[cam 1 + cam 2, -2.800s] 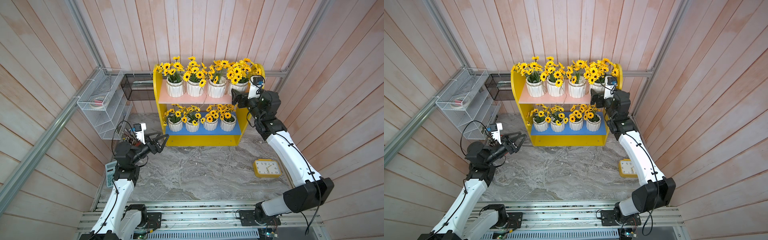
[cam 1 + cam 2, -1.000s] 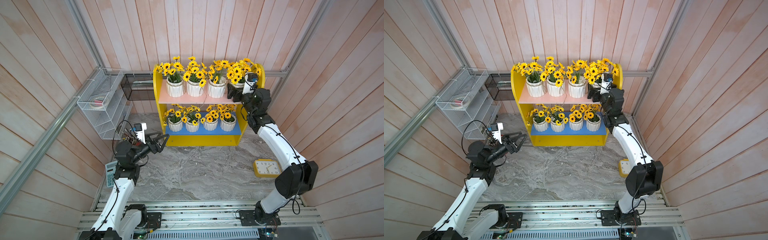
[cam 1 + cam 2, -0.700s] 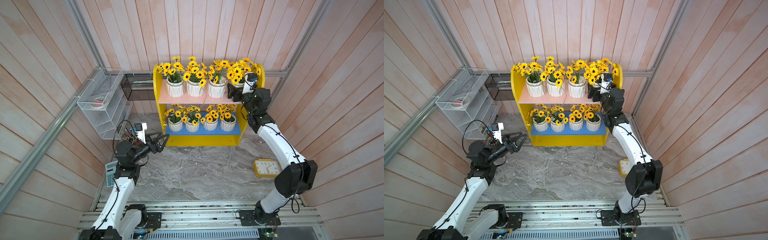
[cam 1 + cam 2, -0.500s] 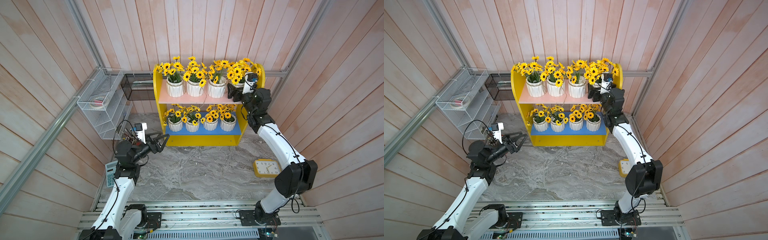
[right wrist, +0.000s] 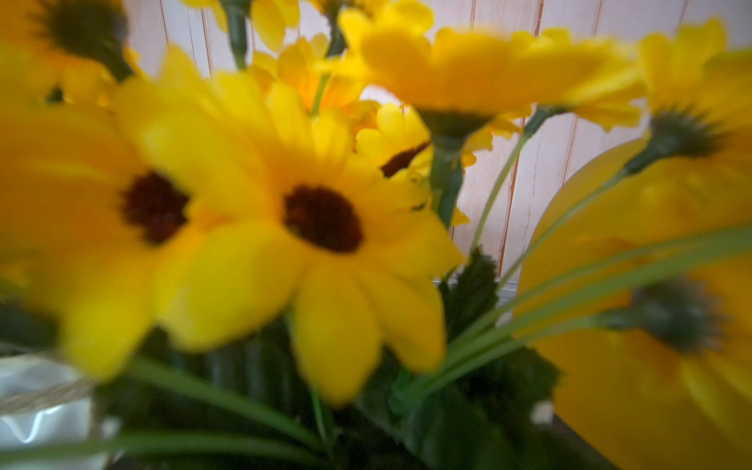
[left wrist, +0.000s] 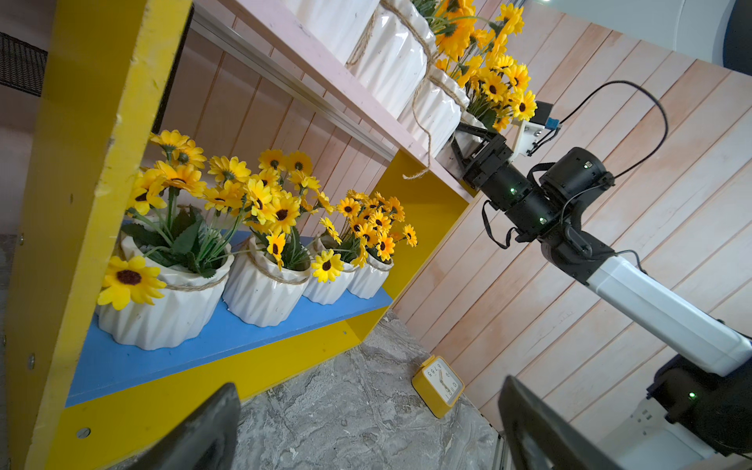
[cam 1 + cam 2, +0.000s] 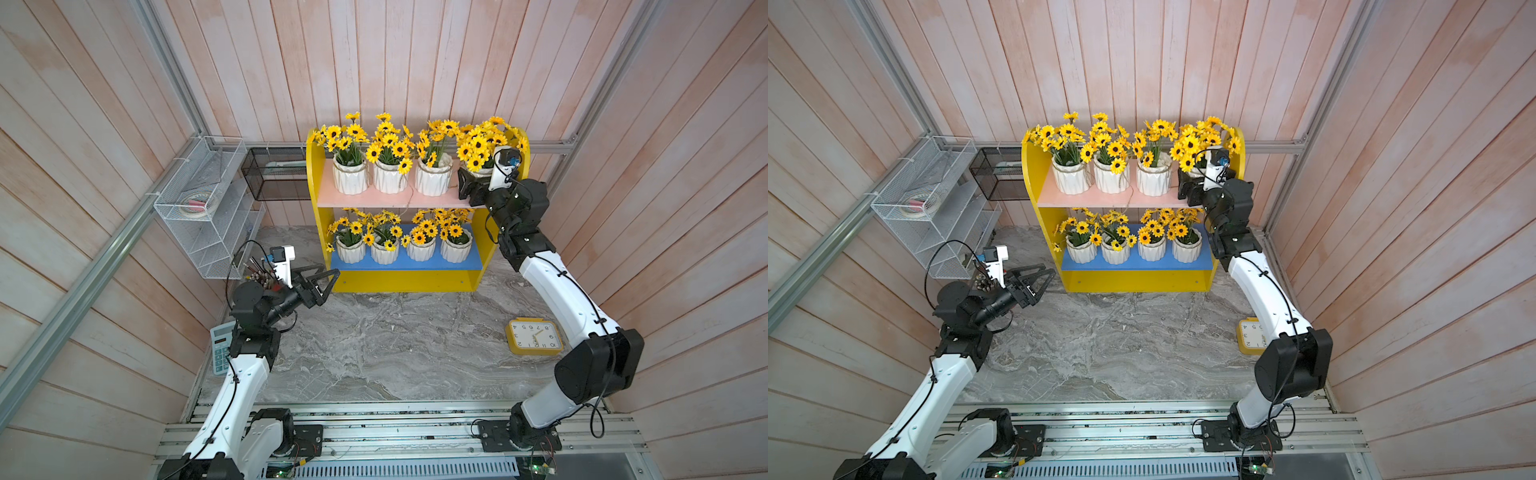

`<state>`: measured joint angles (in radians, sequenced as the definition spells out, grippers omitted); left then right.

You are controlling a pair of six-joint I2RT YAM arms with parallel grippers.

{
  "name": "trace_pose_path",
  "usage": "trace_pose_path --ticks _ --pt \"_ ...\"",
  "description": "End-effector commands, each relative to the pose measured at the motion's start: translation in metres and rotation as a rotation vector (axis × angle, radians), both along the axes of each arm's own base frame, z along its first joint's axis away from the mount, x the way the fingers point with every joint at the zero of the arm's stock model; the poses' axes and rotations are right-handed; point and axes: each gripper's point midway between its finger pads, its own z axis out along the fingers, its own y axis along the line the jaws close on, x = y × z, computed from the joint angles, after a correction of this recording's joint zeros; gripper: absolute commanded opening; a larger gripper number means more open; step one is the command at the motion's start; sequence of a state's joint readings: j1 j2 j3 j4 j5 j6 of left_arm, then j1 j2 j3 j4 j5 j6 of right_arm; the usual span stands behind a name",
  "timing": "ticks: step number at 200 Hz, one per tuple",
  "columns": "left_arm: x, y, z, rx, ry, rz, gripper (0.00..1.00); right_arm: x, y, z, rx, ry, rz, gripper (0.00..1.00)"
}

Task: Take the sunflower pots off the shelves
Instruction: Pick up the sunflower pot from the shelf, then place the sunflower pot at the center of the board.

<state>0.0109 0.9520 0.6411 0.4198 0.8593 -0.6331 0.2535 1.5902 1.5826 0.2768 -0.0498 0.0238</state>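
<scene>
Far L on the wall: white wire rack [image 7: 208, 232] w/ a roll of tape [image 7: 195, 204] in its top tray. Beside it a black mesh basket [image 7: 270, 187], something pale inside, can't make out what. Lower down, behind the left arm [image 7: 245, 386], a cup of pens [image 7: 255, 269], and a calculator [image 7: 219, 345] at the counter's edge. Left jaws are spread wide, hanging above the counter just off the shelves' L front corner, facing the shelves.

Shelves [image 7: 405, 280] stand at the back wall, mid-room: yellow sides, pink board [image 7: 390, 200] up top, blue board [image 7: 473, 259] below. All eight sunflower pots [image 7: 389, 179] are on them, 4 per board in a row, upright, ea. w/ a bunch of yellow blooms. Loose twine [image 6: 416, 175] from one upper pot dangles over the pink edge.

Right arm [image 7: 561, 299] reaches up to the R end of the pink board. Right jaws sit either side of the end pot [image 7: 483, 172], low on its body. Can't tell if they're pressing on it or just bracketing it. Right wrist view: only blurred blooms [image 5: 321, 219], close up.

Counter [image 7: 395, 345] is grey marble. Yellow clock [image 7: 534, 337] lies face-up near the R wall. Walls [image 7: 374, 62] are pink wood planks on 3 sides. Metal rails [image 7: 395, 419] along the front carry both arm bases.
</scene>
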Motion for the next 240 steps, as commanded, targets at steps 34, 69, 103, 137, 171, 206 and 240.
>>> trace_pose_path --ticks 34,69,103,137,171,206,240 --pt "-0.003 -0.003 -0.001 0.002 -0.009 -0.023 1.00 -0.047 -0.011 0.063 0.048 -0.177 -0.015 0.00" --pt "-0.003 -0.003 -0.002 0.002 -0.006 -0.023 1.00 -0.062 -0.011 0.061 0.047 -0.183 -0.028 0.00" --pt "-0.002 -0.003 -0.003 0.002 -0.003 -0.024 1.00 -0.074 -0.013 0.055 0.052 -0.185 -0.028 0.00" --pt "-0.002 -0.004 -0.005 0.002 0.002 -0.027 1.00 -0.085 -0.020 0.051 0.061 -0.195 -0.050 0.00" --pt "-0.001 -0.004 -0.005 0.003 0.001 -0.030 1.00 -0.100 -0.021 0.047 0.056 -0.222 -0.042 0.00" --pt "0.000 -0.005 -0.006 0.002 0.005 -0.036 1.00 -0.108 -0.021 0.044 0.051 -0.242 -0.037 0.00" --pt "0.001 -0.004 -0.008 0.004 0.011 -0.027 1.00 -0.124 -0.006 0.040 0.029 -0.250 -0.010 0.00"
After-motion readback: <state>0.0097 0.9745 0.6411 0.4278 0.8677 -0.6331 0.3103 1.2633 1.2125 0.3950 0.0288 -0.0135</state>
